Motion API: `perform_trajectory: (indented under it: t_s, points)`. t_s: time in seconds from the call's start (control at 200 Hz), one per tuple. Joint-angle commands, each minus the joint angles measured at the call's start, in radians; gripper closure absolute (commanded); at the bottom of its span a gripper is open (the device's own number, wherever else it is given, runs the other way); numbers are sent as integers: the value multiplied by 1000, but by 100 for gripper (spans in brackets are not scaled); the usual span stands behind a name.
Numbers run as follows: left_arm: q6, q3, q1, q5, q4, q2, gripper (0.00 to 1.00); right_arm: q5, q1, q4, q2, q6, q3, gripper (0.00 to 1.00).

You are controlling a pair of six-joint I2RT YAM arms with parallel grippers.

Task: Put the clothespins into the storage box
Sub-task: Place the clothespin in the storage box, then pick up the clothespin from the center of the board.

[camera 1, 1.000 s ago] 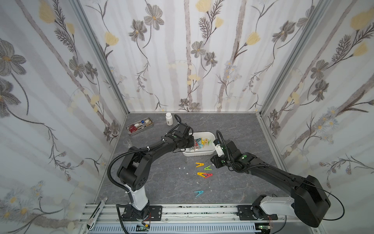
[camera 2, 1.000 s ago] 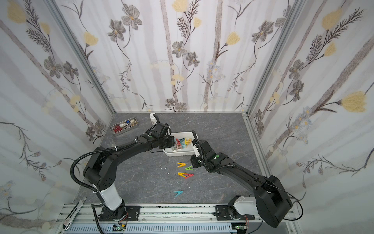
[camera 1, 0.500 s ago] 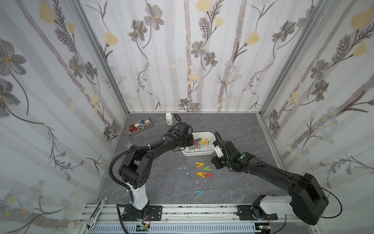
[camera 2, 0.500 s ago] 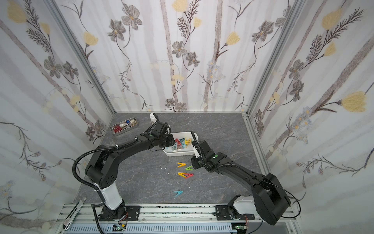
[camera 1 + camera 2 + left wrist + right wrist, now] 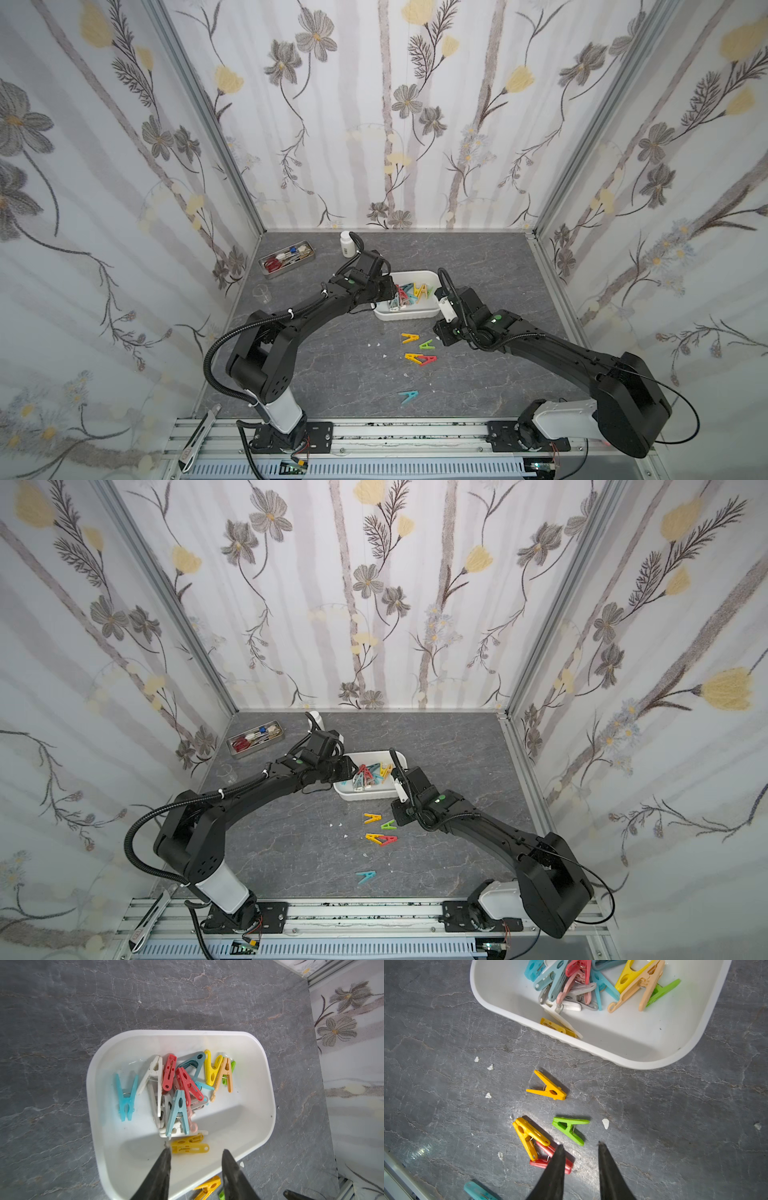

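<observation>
Clothespins [image 5: 415, 356] left on the tabletop [image 5: 332, 374] number five, all between the storage box [image 5: 405, 318] and the front edge. Your right end effector [image 5: 579, 1145] hangs over them, jaws apart and empty, and it is the nearer arm. The green clothespin [image 5: 569, 1129] lies just off its fingertips, toward the left edge. Its long axis runs nearer the line joining the two fingers than across it, so I judge you need a wrist turn before closing. Beside it, a red clothespin [image 5: 538, 1163] touches a loose yellow clothespin [image 5: 527, 1136], partly hidden behind one finger. Your left end effector [image 5: 195, 1152] is over the box, jaws apart, holding nothing. A boxed yellow clothespin [image 5: 189, 1146] lies just beyond its fingertips. Against a second ago, those left jaws have parted, while the five loose pins lie unmoved.
</observation>
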Motion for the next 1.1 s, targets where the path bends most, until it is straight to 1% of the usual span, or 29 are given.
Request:
perform_trajectory:
  t_s: [0.0,0.07,0.235,0.445,0.635,1.094]
  points:
    - [-2,-58,-1,-23,34,-62,51,27,18,-11,10,-27,5,70]
    - [-2,-98,-1,-36,38,-103,47,36,38,-4,27,-33,1,69]
    - [-20,-176,-3,-62,32,-186,46,46,78,18,85,-41,-12,68]
    - [-33,-246,-1,-95,22,-281,45,46,83,44,142,-57,-12,65]
    - [-30,-259,-2,-99,23,-281,42,27,84,56,189,-71,5,62]
    - [-26,-259,0,-96,27,-259,41,-2,94,77,232,-62,-10,64]
